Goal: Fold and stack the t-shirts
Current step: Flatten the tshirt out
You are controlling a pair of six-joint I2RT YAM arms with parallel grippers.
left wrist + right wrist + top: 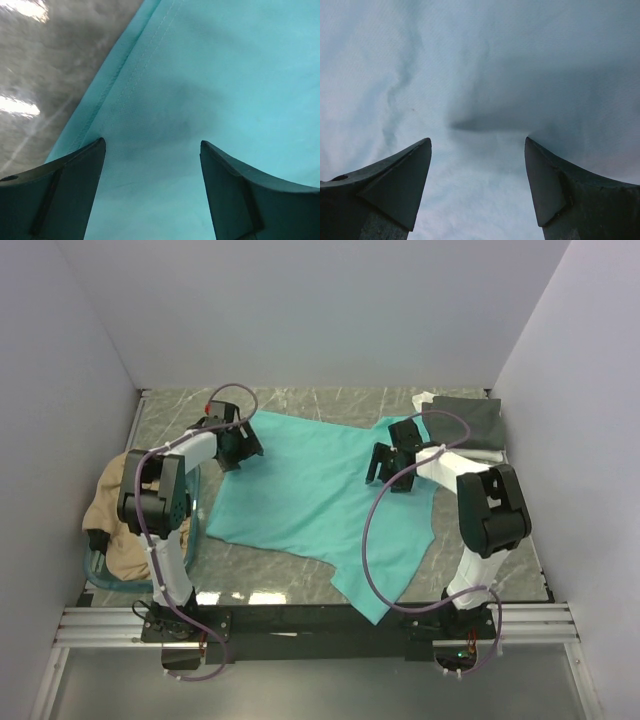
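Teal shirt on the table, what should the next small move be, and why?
Probably lower both sets of jaws and pinch the teal shirt near its far edge: they stand open over the cloth, holding nothing, and it lies spread out, not yet folded.

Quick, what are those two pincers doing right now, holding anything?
Left pincer: open, holding nothing, just above the teal t-shirt.
Right pincer: open, holding nothing, above that same cloth.

Robot lab test cell, not a home. Plain white panels (320,310) box in a marble-look counter (300,405). Left arm (165,505) and right arm (487,515) bolted to an aluminium rail (100,625), cables (370,540) exposed.
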